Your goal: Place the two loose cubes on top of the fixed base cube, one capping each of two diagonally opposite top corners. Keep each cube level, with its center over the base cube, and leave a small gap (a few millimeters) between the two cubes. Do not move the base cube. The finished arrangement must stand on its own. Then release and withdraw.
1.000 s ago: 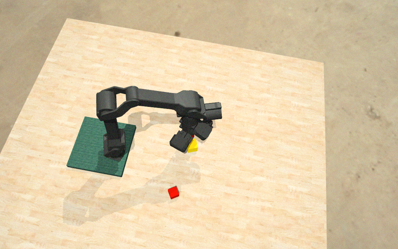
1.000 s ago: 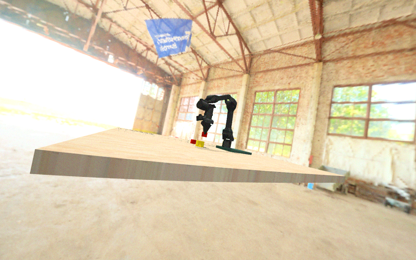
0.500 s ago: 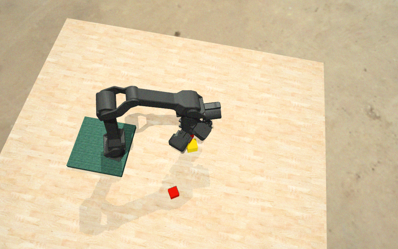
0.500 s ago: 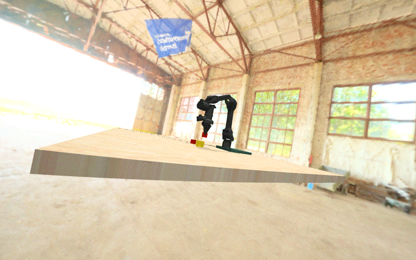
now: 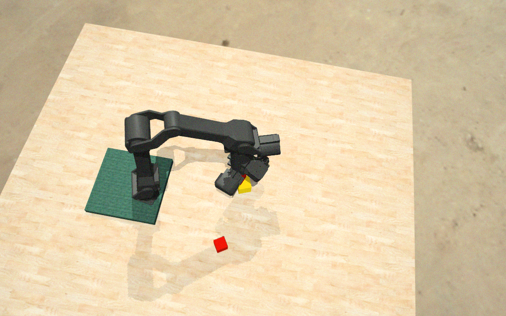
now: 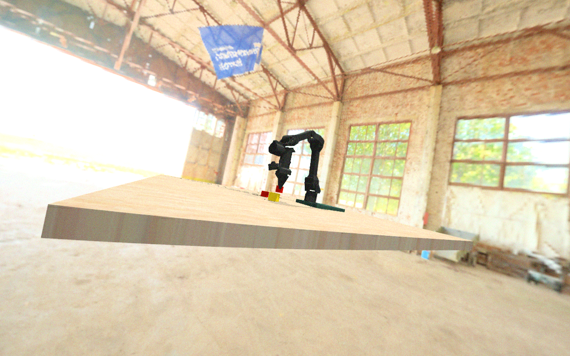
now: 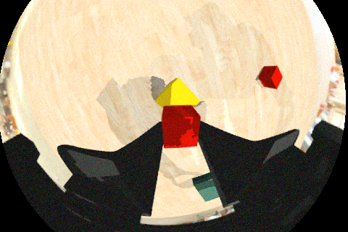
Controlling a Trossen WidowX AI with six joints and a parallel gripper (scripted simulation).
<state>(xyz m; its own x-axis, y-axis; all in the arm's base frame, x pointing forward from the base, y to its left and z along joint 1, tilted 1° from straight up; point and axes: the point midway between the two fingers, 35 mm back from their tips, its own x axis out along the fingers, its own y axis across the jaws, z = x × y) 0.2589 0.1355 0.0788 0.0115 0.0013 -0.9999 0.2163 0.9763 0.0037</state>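
The yellow base cube (image 5: 244,187) (image 6: 273,197) (image 7: 177,96) sits on the table, partly covered by the gripper in the top view. My gripper (image 7: 179,125) is shut on a red cube (image 5: 243,176) (image 6: 279,190) (image 7: 180,128), one finger on each side. It holds this cube low at the yellow cube; in the wrist view the red cube hides the yellow cube's near part. Whether the two touch cannot be told. The other red cube (image 5: 220,244) (image 6: 263,194) (image 7: 269,77) lies on the table, away from the base cube.
The arm stands on a green board (image 5: 107,192) (image 6: 324,206) (image 7: 207,189) at the left of the top view. The wooden table (image 5: 333,165) (image 6: 158,212) bears everything. The loose red cube is on the side toward the bottom of the top view.
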